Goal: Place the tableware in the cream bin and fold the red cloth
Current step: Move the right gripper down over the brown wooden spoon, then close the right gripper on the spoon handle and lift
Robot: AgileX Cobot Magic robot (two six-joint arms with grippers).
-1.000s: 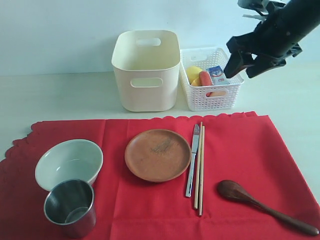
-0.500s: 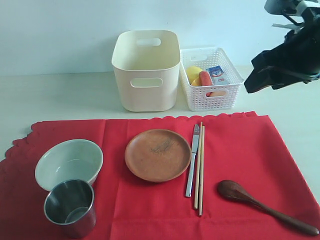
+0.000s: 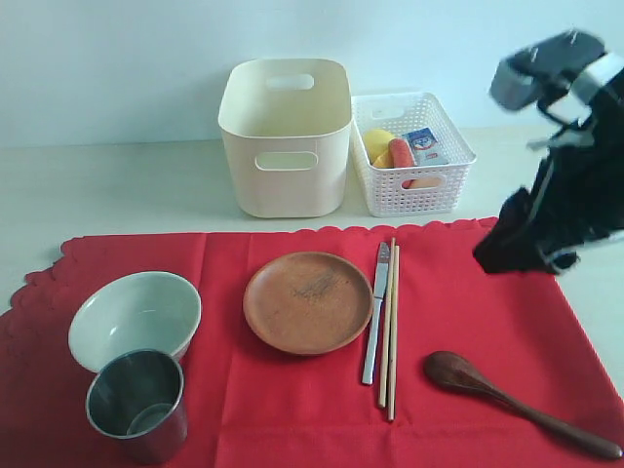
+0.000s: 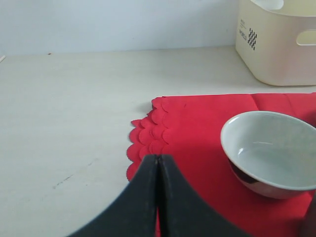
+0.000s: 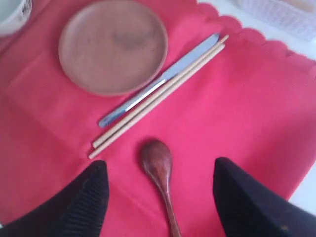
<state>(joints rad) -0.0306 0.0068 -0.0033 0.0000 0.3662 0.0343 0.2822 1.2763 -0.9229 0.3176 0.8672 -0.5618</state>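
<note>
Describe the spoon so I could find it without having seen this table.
Start at the big red cloth. Right of the brown plate, past the knife and the chopsticks, lies the spoon. It alone is dark wood with an oval head, and it lies slanted, apart from the others.

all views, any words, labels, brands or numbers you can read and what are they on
Nothing can be read in any view.
cream bin: small dark print beside a checkered mark on its wall, too small to read.
milk carton in the white lattice basket: blue and red print, too small to read.
bowl: dark mark on its side, blurred.
</note>
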